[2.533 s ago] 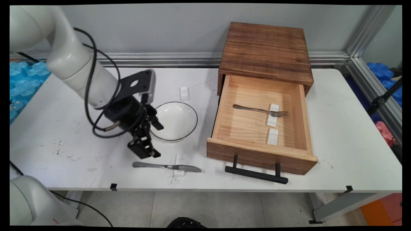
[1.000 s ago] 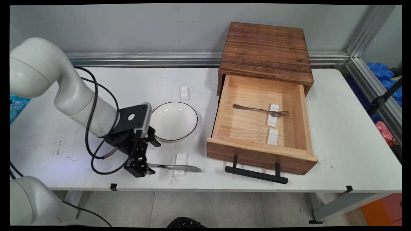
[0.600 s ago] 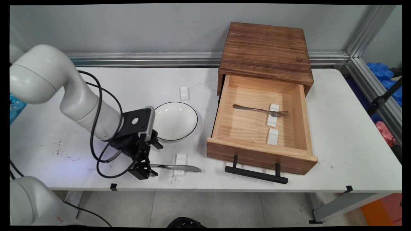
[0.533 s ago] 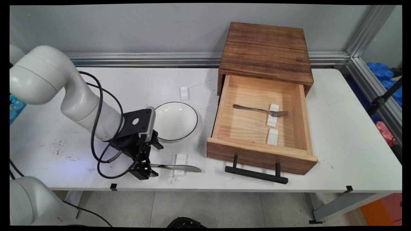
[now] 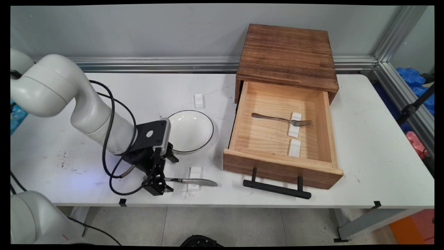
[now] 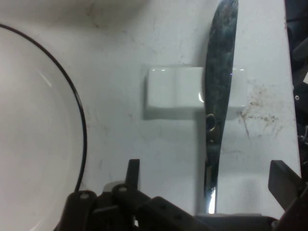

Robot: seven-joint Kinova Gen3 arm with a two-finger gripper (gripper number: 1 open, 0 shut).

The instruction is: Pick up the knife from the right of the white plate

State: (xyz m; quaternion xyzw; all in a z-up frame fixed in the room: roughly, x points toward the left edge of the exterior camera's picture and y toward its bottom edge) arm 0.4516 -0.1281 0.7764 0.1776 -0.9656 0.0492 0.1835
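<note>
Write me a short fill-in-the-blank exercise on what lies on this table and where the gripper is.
1. The gripper is down at the handle end of the ____.
2. The fork lies inside the open wooden ____.
3. The knife lies across a small white ____.
4. The white bowl has a thin ____ line round its rim.

Missing words: knife; drawer; rest; black

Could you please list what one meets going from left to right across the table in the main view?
gripper → knife → wooden drawer box, its open drawer holding a fork
</note>
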